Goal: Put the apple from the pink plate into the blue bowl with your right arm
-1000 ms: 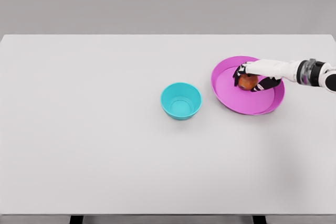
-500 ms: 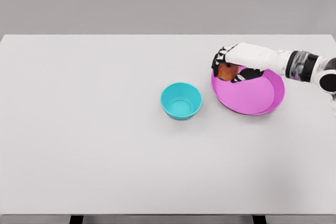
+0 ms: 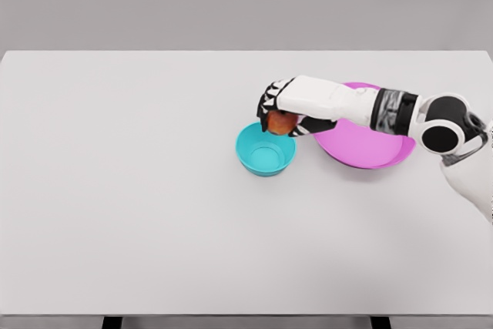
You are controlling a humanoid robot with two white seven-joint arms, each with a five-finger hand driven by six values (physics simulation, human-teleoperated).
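A plain white table (image 3: 154, 213) against a grey wall holds a small turquoise-blue round bowl (image 3: 265, 152), with a shallow pink round plate (image 3: 370, 152) just to its right. Seen from the head camera, the right hand (image 3: 283, 109) hangs over the bowl's far right rim, fingers wrapped around the red apple (image 3: 280, 122), seemingly positioned to drop it inside.

right arm outstretched, right hand (image 3: 281, 112) clenched
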